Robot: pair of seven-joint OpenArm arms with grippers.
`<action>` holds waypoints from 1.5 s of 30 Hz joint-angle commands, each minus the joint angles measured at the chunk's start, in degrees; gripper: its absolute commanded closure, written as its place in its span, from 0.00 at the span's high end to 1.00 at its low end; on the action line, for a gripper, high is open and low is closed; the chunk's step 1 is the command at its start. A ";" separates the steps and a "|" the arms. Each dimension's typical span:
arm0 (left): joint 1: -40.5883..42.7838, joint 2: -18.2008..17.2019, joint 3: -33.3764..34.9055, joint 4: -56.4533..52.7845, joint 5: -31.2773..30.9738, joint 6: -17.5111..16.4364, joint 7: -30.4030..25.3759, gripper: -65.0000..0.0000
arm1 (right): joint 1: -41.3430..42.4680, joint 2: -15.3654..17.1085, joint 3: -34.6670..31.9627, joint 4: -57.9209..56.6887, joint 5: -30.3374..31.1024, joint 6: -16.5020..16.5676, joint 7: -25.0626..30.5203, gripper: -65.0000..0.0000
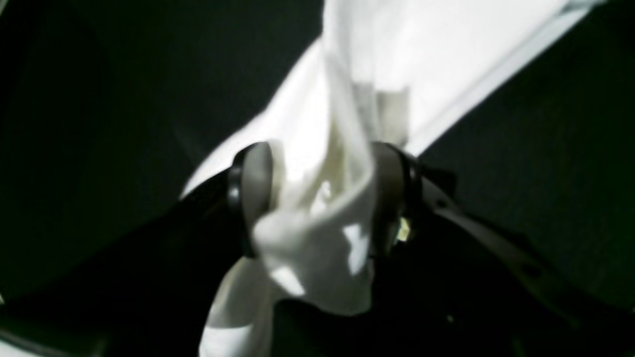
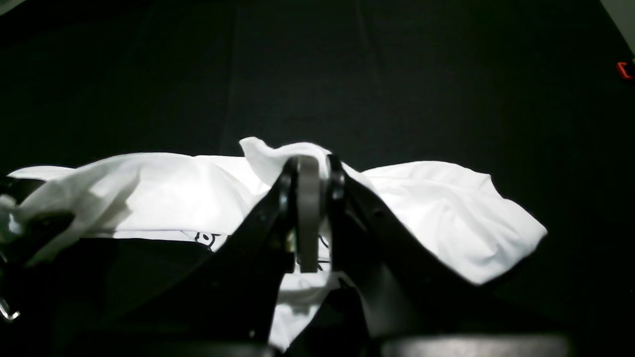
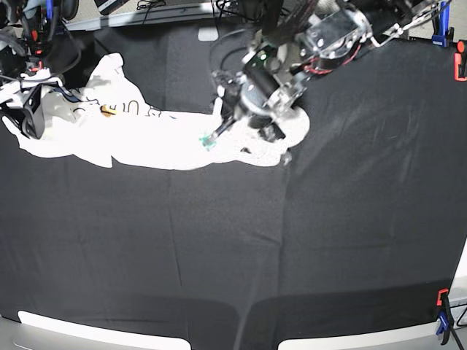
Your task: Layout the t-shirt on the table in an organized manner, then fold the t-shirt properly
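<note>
Counter [image 3: 219, 248] stretches wide and black below both my tools. T-shirt [image 3: 146, 138] lies strung out between them, bunched, not flat. Left tool [image 1: 322, 193] is partly spread, a thick wad of shirt cloth between its pads. Right tool [image 2: 308, 218] is pressed together, pinching a thin fold just ahead of it. Risk: uneven pull, thin pinch slips, shirt twists. No containers in view.
</note>
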 commanded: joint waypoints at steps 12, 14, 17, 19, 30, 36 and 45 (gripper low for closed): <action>-0.09 0.00 -0.22 10.62 -0.85 0.87 -0.46 0.39 | 0.00 0.66 0.20 0.74 1.05 0.20 1.38 0.00; 1.44 -0.79 -0.22 10.60 -0.92 0.85 -1.03 0.39 | 0.00 0.66 0.20 0.74 1.07 0.20 1.38 0.00; 2.69 -2.38 -0.22 10.60 -0.33 0.90 -2.89 0.39 | 0.00 0.66 0.20 0.74 1.11 0.20 1.38 0.00; 2.54 -3.08 -0.22 10.60 0.15 0.90 -3.65 0.39 | 0.00 0.66 0.20 0.74 1.09 0.20 1.38 0.00; 2.58 -3.34 -0.22 10.60 -3.80 0.87 -2.91 0.39 | 0.00 0.66 0.20 0.74 1.09 0.20 1.42 0.00; 2.82 -3.32 -0.22 10.43 -7.78 0.72 -2.56 0.39 | 0.00 0.66 0.20 0.74 1.09 0.20 1.40 0.00; 9.05 -3.76 -0.22 8.07 -7.85 -1.03 -8.46 0.39 | 0.00 0.66 0.20 0.74 1.11 0.17 1.42 0.00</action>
